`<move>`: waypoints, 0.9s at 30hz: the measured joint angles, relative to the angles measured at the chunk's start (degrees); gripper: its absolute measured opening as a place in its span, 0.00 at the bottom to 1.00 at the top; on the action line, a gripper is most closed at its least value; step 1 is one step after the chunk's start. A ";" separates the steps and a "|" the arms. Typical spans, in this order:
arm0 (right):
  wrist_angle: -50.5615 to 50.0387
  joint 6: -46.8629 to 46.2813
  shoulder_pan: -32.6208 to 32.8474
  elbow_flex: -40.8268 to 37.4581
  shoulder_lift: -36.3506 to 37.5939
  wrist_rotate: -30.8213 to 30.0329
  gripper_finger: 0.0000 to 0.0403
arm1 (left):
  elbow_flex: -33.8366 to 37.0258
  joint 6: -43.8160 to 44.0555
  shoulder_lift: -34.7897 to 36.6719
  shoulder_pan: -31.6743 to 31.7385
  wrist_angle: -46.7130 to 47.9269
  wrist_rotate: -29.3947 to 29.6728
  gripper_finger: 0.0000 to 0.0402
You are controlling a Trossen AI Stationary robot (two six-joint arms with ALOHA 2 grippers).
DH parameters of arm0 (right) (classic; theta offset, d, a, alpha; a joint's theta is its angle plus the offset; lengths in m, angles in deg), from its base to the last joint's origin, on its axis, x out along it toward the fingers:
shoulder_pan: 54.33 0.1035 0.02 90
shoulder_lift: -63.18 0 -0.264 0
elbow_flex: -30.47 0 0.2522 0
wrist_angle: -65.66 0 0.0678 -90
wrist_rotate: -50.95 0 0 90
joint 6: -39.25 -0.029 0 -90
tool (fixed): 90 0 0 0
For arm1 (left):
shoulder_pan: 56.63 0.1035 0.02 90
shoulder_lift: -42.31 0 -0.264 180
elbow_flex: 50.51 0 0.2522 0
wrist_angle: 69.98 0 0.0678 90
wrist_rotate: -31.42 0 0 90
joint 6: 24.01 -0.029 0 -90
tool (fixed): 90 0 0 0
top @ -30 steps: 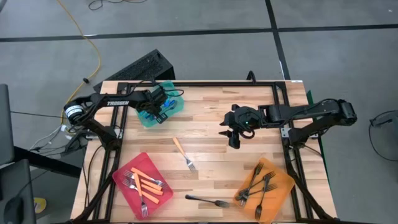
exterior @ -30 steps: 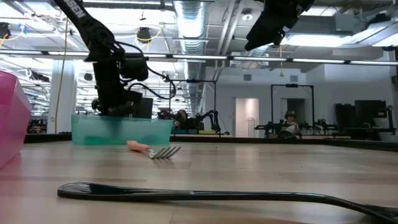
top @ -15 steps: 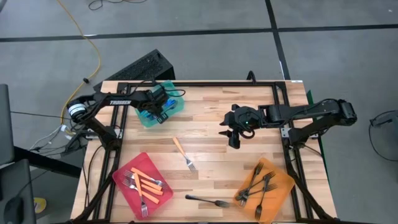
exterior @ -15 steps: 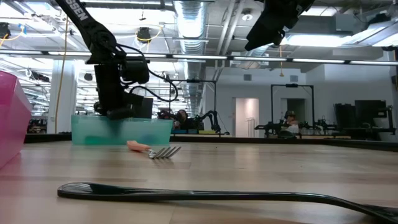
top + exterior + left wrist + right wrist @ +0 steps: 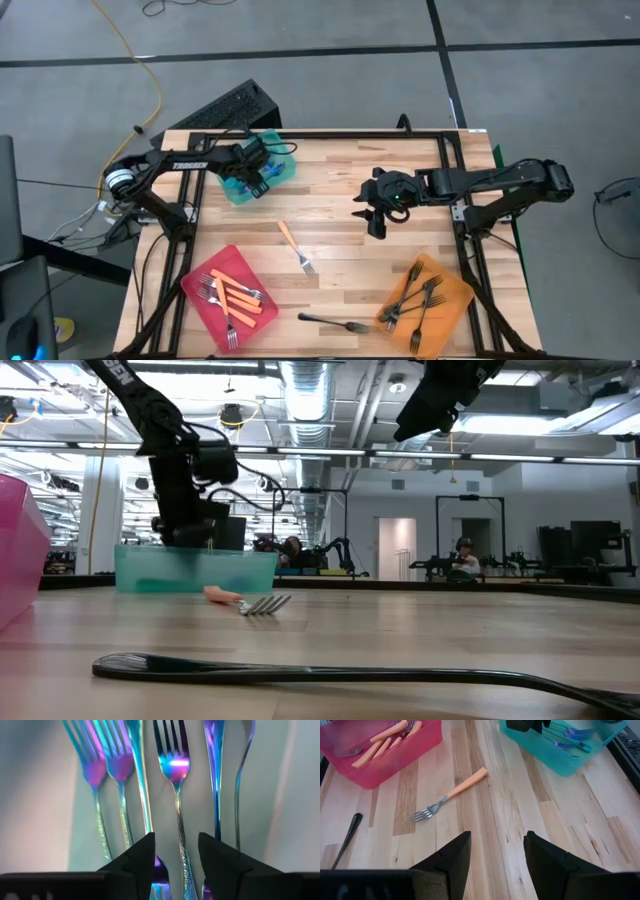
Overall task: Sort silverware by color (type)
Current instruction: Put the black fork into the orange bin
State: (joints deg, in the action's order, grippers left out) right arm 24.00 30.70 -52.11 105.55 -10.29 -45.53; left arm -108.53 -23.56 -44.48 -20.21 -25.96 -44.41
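My left gripper (image 5: 256, 172) hangs open over the teal tray (image 5: 284, 172) at the table's far left. Several blue forks (image 5: 120, 775) lie side by side on the tray's floor. One blue fork's handle (image 5: 178, 825) runs between my left fingers, which stand on either side of it, apart from it. My right gripper (image 5: 375, 218) hovers open above the table's middle right, with nothing between its fingers (image 5: 497, 842). An orange-handled fork (image 5: 296, 247) lies flat on the wood in the middle. A black fork (image 5: 335, 322) lies near the front edge.
The red tray (image 5: 200, 275) at the near left holds several orange-handled forks. The orange tray (image 5: 455, 292) at the near right holds several black forks. Bare wood lies between the trays. The dark frame rails run along the table's far and side edges.
My left gripper has opened partway, staying over the teal tray. The forks on the table lie where they were.
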 joint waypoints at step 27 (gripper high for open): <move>5.96 -0.04 5.88 0.00 -0.82 0.30 0.50 | -0.11 4.26 29.92 -8.25 -1.36 -12.45 0.35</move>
State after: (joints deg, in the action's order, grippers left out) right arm 29.96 30.65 -46.23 105.55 -11.12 -45.22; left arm -108.63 -19.30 -14.56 -28.45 -27.32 -56.86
